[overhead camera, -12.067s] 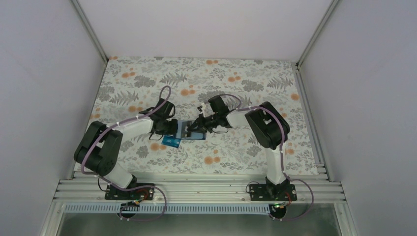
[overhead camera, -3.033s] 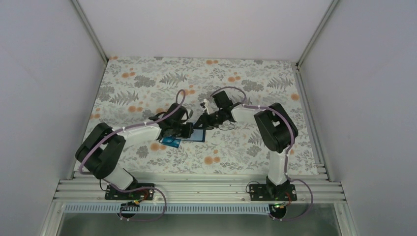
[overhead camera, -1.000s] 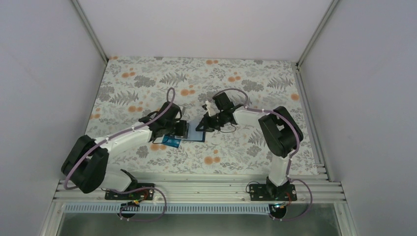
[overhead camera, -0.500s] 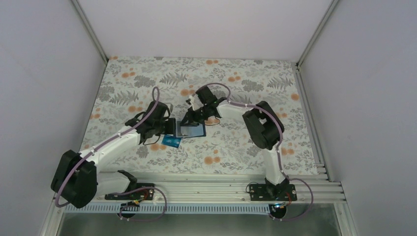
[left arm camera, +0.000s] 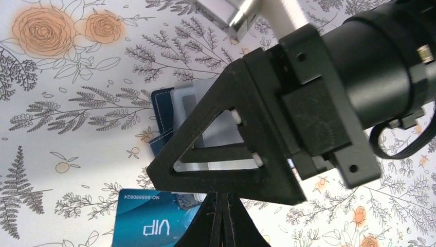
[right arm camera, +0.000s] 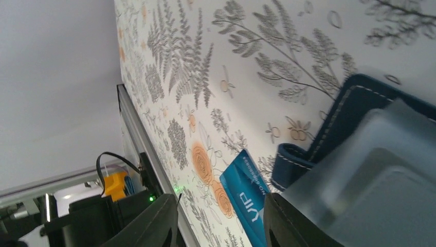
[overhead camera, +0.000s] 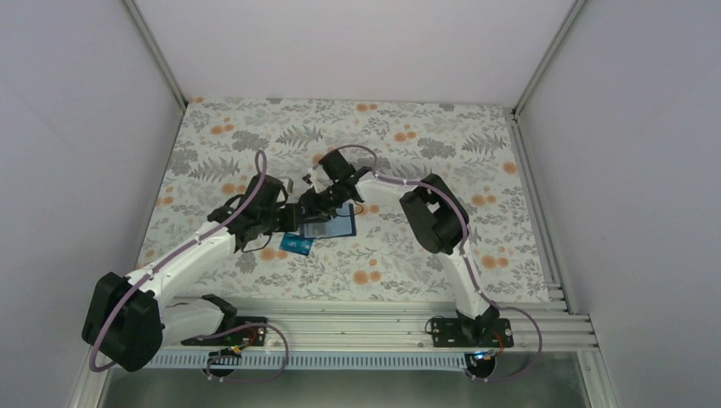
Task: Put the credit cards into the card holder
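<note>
Top view: both arms meet mid-desk over the dark navy-blue folding card holder (overhead camera: 340, 223), lying open on the floral-cloth desk (overhead camera: 255, 144). The teal-blue flat credit card (overhead camera: 296, 246) is at its 8 o'clock, just beside it. Finger gaps are unreadable from up here.

R wrist cam fills that in: right fingers (right arm camera: 218, 198) parted, desk showing btwn them, gripping nothing. Holder's stitched edge + frosted window (right arm camera: 380, 170) sit at their 2 o'clock, outside the gap. Teal card lies beyond the tips.

L wrist cam: left fingers (left arm camera: 221, 221) pinched tight to a point. No card's nipped in there. Holder's at their 11 o'clock, half hidden by the right fingers' black triangular frame crossing over it; touching or not, can't tell. Teal card, "VIP" print up, is near at 9 o'clock.
</note>
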Available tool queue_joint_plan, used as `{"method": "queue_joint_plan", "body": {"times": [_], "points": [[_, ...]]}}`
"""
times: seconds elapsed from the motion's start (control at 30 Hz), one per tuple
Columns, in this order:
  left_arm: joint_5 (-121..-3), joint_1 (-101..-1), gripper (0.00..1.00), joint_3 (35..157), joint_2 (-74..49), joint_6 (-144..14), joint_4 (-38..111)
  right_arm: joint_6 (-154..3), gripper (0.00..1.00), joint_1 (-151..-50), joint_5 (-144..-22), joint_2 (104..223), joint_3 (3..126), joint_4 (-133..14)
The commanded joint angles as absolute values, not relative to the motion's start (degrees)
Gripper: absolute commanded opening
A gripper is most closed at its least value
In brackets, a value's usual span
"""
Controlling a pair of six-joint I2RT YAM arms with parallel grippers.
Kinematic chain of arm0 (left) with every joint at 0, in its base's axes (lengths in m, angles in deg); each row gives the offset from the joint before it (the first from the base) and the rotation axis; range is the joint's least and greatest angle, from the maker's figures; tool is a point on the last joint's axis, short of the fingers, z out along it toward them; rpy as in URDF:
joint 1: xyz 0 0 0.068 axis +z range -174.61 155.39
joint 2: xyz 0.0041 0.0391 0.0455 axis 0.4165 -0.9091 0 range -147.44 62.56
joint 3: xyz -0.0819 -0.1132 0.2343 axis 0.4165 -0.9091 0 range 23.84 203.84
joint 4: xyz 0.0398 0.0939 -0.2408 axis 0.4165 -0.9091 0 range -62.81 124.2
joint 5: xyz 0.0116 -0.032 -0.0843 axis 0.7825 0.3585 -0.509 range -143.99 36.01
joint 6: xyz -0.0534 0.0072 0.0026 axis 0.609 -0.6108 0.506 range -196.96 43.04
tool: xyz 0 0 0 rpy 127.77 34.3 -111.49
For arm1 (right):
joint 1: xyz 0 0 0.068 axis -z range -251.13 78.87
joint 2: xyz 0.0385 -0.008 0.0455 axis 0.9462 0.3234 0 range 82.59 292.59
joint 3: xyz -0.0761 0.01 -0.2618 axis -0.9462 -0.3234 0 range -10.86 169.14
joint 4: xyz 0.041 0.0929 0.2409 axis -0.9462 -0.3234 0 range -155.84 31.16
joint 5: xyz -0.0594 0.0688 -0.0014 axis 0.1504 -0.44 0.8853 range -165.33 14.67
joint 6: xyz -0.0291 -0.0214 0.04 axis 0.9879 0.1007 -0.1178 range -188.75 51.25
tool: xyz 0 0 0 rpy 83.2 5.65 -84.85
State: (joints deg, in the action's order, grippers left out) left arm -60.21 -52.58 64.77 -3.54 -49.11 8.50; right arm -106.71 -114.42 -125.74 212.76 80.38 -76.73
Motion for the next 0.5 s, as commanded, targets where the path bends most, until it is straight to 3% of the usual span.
{"method": "queue_joint_plan", "body": {"times": [0.0,0.2,0.47], "points": [[-58.48,-52.26,0.04,63.57,-3.52,-46.07,6.52,-102.58,0.47,-114.53,-127.88,211.3,83.87,-80.31],[-55.12,-52.37,0.05,59.3,-5.16,-40.34,6.07,-95.88,0.54,-113.78,-121.78,205.92,81.34,-84.6],[-53.16,-52.3,0.07,57.71,-10.76,-39.3,10.83,-95.0,0.54,-113.76,-117.9,193.85,61.61,-78.66]]}}
